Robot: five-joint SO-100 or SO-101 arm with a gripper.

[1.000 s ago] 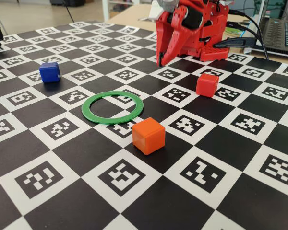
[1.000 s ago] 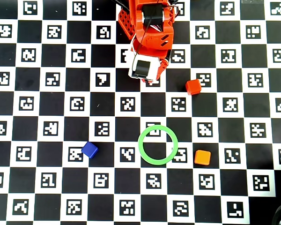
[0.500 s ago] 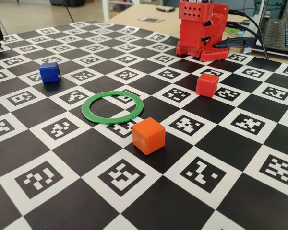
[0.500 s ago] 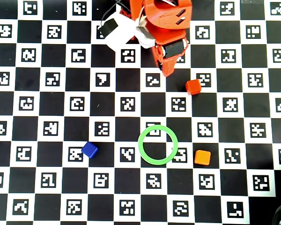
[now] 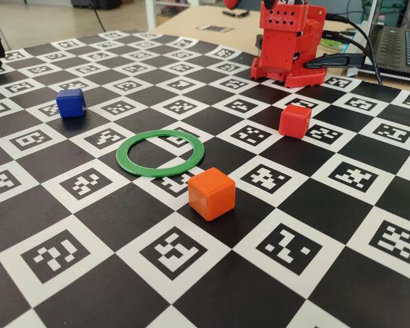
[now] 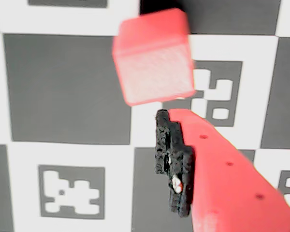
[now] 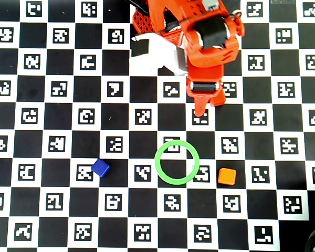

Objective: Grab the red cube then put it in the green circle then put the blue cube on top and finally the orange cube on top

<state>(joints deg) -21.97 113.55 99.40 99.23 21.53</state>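
The red cube (image 5: 295, 121) sits flat on the checkerboard mat (image 5: 109, 225) that covers the desk, on one face, apart from the other pieces. In the fixed view it lies to the right of and beyond the green circle (image 5: 160, 153), in front of the red arm base (image 5: 288, 44). A cube has no long axis; in the wrist view its edges are turned slightly off the lines of the mat squares, and its top face looks pale and textured (image 6: 153, 58).

In the overhead view the arm reaches down the picture from the top edge and covers most of the red cube, of which only a sliver shows at the arm's right side (image 7: 220, 99). The end effector (image 7: 200, 111) points down the picture toward the green circle (image 7: 177, 162), its tip over the mat just short of the ring.

In the wrist view one red finger (image 6: 222, 179) with a black pad enters from the lower right, its tip just below the red cube and not touching it. The second finger is out of sight, so I cannot tell whether the end effector is open or closed; nothing is seen held in it.

The green circle lies flat with only mat inside it. The orange cube (image 7: 227, 176) rests just to the right of the ring in the overhead view, near but apart. The blue cube (image 7: 100, 168) stands well to the ring's left, its edges turned diagonally to the squares.
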